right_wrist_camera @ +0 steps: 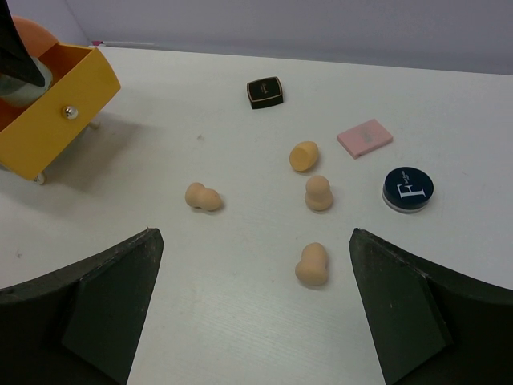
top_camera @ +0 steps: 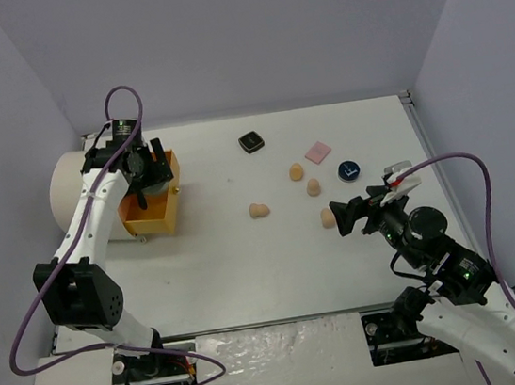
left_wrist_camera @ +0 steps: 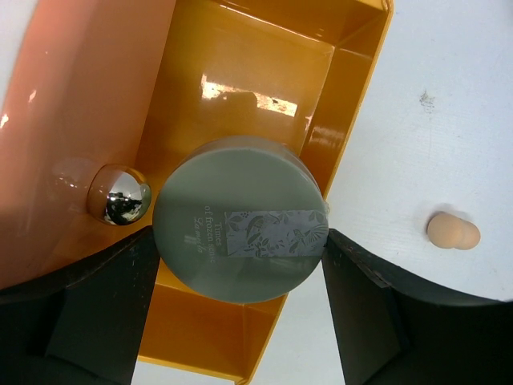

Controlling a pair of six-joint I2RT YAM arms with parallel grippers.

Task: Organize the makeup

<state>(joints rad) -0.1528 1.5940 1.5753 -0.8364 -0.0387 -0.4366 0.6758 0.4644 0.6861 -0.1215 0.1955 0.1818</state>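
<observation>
My left gripper (top_camera: pixel 146 172) is shut on the pale green disc (left_wrist_camera: pixel 240 220) and holds it over the open orange drawer (left_wrist_camera: pixel 240 72), its fingers (left_wrist_camera: pixel 104 297) on both sides of the disc. Several peach sponges lie mid-table, the nearest one (right_wrist_camera: pixel 312 264) just ahead of my right gripper (right_wrist_camera: pixel 255 233), which is open and empty. Another sponge (top_camera: pixel 259 210) lies further left. The black square compact (top_camera: pixel 251 142), pink square pad (top_camera: pixel 318 152) and dark round compact (top_camera: pixel 349 171) lie beyond. Lipsticks and the green tube are out of view.
The large cream cylinder (top_camera: pixel 82 192) lies at the far left with its orange drawer (top_camera: pixel 151 216) pulled out toward the table's middle. A silver knob (left_wrist_camera: pixel 120 195) sits on the drawer front. Purple walls close in the table on three sides.
</observation>
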